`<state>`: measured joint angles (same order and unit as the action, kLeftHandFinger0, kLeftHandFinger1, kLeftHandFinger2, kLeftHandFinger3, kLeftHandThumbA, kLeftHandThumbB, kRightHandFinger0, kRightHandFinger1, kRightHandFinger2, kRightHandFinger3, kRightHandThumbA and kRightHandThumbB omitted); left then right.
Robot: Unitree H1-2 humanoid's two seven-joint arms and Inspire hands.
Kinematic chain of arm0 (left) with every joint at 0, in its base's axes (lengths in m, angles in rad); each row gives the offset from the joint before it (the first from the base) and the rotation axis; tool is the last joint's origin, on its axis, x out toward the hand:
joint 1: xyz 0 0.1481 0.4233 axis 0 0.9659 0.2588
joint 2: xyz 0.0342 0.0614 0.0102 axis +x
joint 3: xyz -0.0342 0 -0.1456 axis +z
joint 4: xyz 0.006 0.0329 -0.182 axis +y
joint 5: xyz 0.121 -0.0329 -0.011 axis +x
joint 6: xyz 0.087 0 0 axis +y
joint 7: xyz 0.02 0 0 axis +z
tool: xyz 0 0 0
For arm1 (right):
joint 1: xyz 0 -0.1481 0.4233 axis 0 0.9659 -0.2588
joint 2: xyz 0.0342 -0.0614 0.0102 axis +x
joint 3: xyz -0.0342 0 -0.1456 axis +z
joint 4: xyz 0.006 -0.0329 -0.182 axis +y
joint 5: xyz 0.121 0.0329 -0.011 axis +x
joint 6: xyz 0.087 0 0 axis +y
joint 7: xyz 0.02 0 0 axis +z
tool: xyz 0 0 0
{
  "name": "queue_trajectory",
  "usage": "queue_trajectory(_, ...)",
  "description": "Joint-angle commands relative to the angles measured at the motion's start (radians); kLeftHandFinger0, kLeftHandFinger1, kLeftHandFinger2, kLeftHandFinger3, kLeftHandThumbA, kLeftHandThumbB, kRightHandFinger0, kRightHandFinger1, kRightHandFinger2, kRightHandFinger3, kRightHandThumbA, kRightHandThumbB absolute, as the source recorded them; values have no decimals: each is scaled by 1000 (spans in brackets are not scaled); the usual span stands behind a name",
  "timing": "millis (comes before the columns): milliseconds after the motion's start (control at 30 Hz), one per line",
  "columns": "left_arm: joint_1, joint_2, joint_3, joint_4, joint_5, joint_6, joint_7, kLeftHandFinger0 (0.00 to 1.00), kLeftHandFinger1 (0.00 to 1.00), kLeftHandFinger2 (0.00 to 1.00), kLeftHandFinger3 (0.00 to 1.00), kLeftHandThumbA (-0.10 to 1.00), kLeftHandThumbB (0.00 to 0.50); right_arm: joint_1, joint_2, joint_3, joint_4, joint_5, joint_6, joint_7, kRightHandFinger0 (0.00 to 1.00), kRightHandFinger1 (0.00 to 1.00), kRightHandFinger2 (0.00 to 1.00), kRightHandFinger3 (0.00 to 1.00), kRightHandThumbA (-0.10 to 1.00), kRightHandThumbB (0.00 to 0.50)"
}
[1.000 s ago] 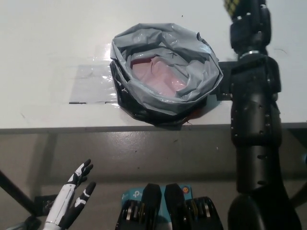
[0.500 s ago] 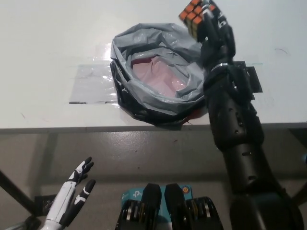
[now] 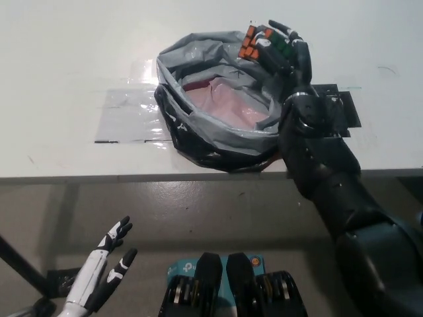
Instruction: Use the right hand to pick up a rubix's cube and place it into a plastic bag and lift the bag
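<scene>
A grey plastic bag (image 3: 218,122) sits near the front edge of the white table (image 3: 59,59), its mouth rolled down into a thick crumpled rim, with black film showing along its lower front. Inside, the bag holds a pale pink, glossy lining or sheet that lies in soft folds; nothing else can be made out in it. The black right hand (image 3: 284,56) is clamped on the rubix's cube (image 3: 263,46), holding it over the bag's far right rim, tilted, with orange and green stickers showing between the fingers. The cube is above the opening and not yet down in the bag. The arm is matte black and jointed, reaching in from the lower right across the table's front edge. A shiny clear rectangle of film or tape (image 3: 129,115) lies flat on the table, touching the bag's left side. Dark tape strips (image 3: 340,109) lie to the bag's right, partly hidden by the arm. The white left hand (image 3: 106,267) rests below the table's front edge at lower left, fingers apart and holding nothing.
</scene>
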<state>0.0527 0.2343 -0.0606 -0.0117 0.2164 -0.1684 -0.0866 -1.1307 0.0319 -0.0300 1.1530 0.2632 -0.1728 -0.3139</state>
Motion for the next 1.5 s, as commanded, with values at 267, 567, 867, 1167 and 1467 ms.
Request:
queue_trajectory(267, -18, 25, -10, -29, 10, -20, -16, 1000, 1000, 1000, 1000, 949, 102, -125, -11, 129, 14, -229, -146, -78, 16, 335, 709, 625, -100, 158)
queue_trajectory(567, -26, 31, -12, -30, 4, -18, -24, 1000, 1000, 1000, 1000, 934, 95, -97, -51, 230, -29, -304, -71, 105, 1000, 1000, 1000, 1000, 635, 359)
queue_trajectory(867, -32, 38, -11, -23, 9, -29, -26, 1000, 1000, 1000, 1000, 895, 88, -89, -88, 274, -17, -346, 7, 202, 1000, 1000, 1000, 1000, 895, 380)
queue_trajectory(1167, -2, 38, -18, -36, 17, -19, -26, 1000, 1000, 1000, 1000, 912, 92, -48, -113, 266, -96, -376, 14, 196, 1000, 1000, 1000, 1000, 950, 367)
queue_trajectory(1467, 22, 35, -15, -28, 7, -28, -20, 1000, 1000, 1000, 1000, 911, 102, 5, -161, 229, -342, -410, 35, 162, 1000, 1000, 1000, 1000, 908, 351)
